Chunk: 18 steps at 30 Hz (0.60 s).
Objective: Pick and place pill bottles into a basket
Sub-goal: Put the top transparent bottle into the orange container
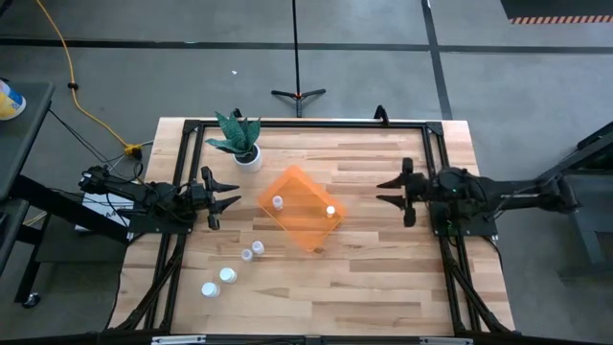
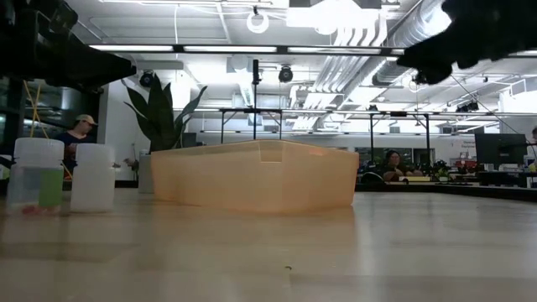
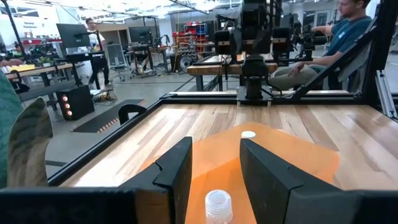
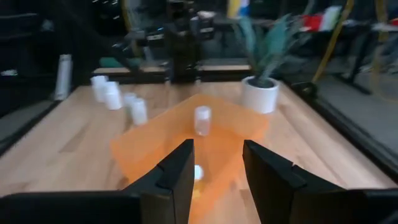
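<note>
The orange basket (image 1: 302, 208) sits cornerwise on the table's middle; it also shows in the low view (image 2: 256, 174). Two pill bottles are inside it: one near its left corner (image 1: 278, 202) (image 3: 218, 207) and one near its right corner (image 1: 330, 211) (image 4: 198, 172). Several more bottles stand on the table in a row near the front left (image 1: 258, 247) (image 1: 228, 275) (image 1: 210, 288). My left gripper (image 1: 238, 194) (image 3: 216, 155) is open and empty, left of the basket. My right gripper (image 1: 380, 192) (image 4: 216, 162) is open and empty, right of the basket.
A white pot with a green plant (image 1: 248, 153) stands at the far left, close to the basket's far-left side. A black frame (image 1: 316, 123) runs along the table's edges. People sit and stand in the room beyond the table.
</note>
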Tool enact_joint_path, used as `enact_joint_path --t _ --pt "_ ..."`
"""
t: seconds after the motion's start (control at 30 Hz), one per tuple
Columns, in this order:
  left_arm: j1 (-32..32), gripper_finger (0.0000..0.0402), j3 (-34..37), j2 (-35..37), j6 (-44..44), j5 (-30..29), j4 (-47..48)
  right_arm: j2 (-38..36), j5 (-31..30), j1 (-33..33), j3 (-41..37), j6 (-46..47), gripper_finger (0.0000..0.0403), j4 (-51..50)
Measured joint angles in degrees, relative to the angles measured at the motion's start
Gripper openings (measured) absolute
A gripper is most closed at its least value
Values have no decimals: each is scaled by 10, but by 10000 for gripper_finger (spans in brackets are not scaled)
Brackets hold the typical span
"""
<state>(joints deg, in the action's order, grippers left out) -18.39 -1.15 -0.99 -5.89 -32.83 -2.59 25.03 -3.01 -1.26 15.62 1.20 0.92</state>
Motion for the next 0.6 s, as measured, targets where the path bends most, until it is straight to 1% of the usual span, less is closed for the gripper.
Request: enact_joint_path --t 0.07,0.27,0.33,0.43,0.6 --pt "0 170 0 0 0 0 0 -33 -26 11 -30 -5 129 14" --pt "0 170 0 0 1 0 0 -111 -17 35 -79 0 129 26" --pt "0 170 0 0 1 0 0 -130 -22 42 -98 -11 129 45" --pt "0 170 0 0 1 0 0 -149 -27 48 -145 -52 129 123" --pt "0 170 0 0 0 0 -2 -154 -30 48 -146 -62 129 151"
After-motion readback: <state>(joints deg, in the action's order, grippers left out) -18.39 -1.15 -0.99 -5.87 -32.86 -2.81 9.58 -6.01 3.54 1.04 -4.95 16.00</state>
